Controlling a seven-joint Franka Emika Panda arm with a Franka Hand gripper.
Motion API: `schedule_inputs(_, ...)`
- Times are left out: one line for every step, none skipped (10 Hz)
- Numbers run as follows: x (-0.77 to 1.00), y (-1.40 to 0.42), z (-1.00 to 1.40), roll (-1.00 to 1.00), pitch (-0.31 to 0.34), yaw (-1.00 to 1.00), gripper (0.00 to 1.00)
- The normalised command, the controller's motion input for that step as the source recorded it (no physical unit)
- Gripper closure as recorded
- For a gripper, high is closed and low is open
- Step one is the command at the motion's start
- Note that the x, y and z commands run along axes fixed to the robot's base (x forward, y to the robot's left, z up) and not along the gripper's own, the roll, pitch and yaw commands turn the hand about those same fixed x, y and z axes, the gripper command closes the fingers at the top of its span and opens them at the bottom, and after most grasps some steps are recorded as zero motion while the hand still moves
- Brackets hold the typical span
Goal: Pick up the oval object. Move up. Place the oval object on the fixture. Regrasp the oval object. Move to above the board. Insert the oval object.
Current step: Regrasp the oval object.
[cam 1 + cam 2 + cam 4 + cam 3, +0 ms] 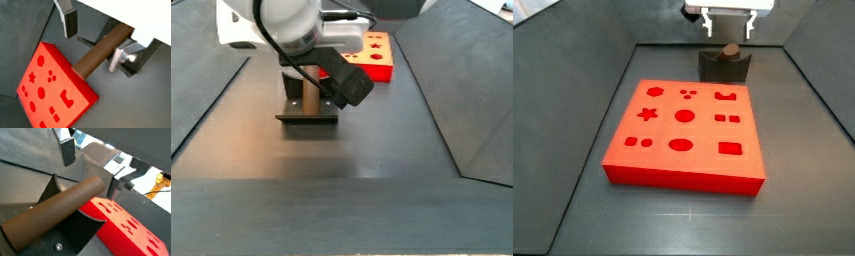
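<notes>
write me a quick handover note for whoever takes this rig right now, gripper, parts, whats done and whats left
Gripper: open, above the fixture at the far end of the floor. In both wrist views the fingers are clear of the peg, not touching it.
Peg: resting in the fixture's notch, not held.
Board: flat on the floor in front of the fixture, with all visible holes empty.
Done: peg picked up and set on the fixture.
Left: regrasp the peg, carry it above the board, insert it in the oval hole.
</notes>
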Motion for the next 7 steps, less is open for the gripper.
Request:
schedule_inputs(0.0,0.0,1.0,-0.02,-0.015,-0.02,0.0)
schedule_inputs(0.0,0.01,1.0,-0.01,-0.013,-0.02,0.0)
schedule_inputs(-0.01,0.01,1.0,0.0,-0.007,-0.01,0.0)
schedule_inputs(-0.02,0.01,1.0,0.01,0.007,0.0,0.0)
schedule_inputs(-0.04,0.01,1.0,0.03,0.02,0.01,0.0)
schedule_inputs(-0.04,0.01,0.85,0.04,0.027,0.01,0.0)
schedule_inputs(-0.04,0.01,0.66,0.04,0.032,0.01,0.0)
